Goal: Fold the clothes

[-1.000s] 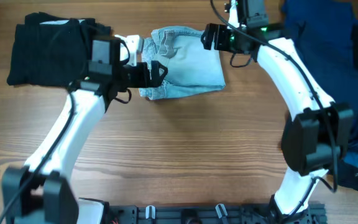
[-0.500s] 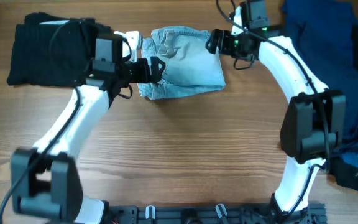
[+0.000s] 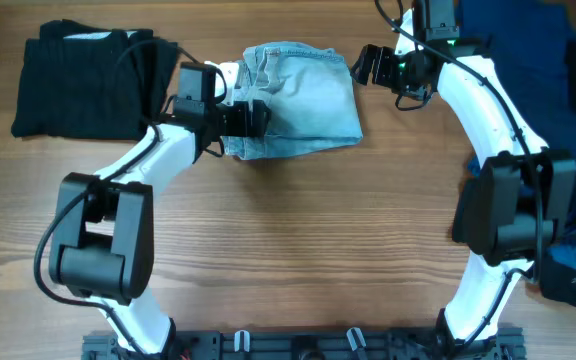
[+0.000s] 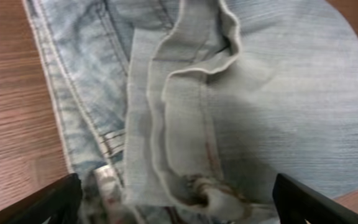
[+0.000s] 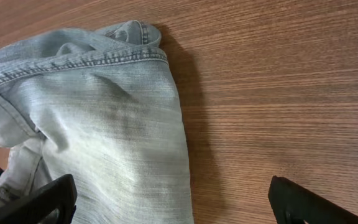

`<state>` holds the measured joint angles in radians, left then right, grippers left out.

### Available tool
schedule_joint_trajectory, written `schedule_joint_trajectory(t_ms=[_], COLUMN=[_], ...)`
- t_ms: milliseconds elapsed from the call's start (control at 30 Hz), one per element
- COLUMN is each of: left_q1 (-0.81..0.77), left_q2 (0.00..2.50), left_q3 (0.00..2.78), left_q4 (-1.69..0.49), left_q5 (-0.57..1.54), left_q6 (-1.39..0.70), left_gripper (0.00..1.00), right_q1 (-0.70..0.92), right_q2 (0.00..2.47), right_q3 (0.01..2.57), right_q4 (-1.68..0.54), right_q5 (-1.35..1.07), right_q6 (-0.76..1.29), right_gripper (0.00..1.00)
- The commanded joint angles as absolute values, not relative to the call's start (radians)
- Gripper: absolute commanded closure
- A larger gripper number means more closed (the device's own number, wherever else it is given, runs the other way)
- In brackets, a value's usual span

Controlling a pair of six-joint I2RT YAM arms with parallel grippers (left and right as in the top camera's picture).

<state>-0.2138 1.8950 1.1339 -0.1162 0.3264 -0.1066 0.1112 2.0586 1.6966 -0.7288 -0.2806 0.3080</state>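
Lying compactly folded at the far middle of the table [image 3: 288, 250], the pale denim shorts [image 3: 303, 100] show a smooth right half and a bunched left edge with seams and hem exposed. The left gripper [image 3: 252, 118] hovers at that edge and the right gripper [image 3: 362, 66] sits just off the upper right corner; both gape wide, holding nothing. Judgement: this fold appears unfinished. The next move likely calls for closing the left gripper on the bunched left edge; a folded black garment [image 3: 83, 85] lies to the left.

surface: wooden table [image 3: 298, 220] | far-centre: folded pale denim shorts [image 3: 308, 105] | left: black garment [image 3: 78, 85] | right: navy garment [image 3: 528, 70]
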Motion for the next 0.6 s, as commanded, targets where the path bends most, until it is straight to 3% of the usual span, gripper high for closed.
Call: schedule_joint_trajectory(t_ms=[0, 233, 567], left_q1=[-0.226, -0.226, -0.241], left_q2=[1.898, 1.914, 1.969], left_q3=[1.133, 1.133, 1.133], left_q4=[-0.088, -0.062, -0.051], left_q5=[0.324, 0.324, 0.324], left_q6=[-0.082, -0.086, -0.087], left_gripper=[0.05, 0.17, 0.23], right_q1=[0.110, 0.110, 0.110], right_q2=[2.025, 2.025, 2.025], right_q3=[1.691, 1.691, 1.691], right_q4=[-0.731, -0.731, -0.730], right_q5=[-0.297, -0.297, -0.296], right_q6=[0.289, 0.289, 0.289], right_gripper=[0.00, 0.00, 0.00])
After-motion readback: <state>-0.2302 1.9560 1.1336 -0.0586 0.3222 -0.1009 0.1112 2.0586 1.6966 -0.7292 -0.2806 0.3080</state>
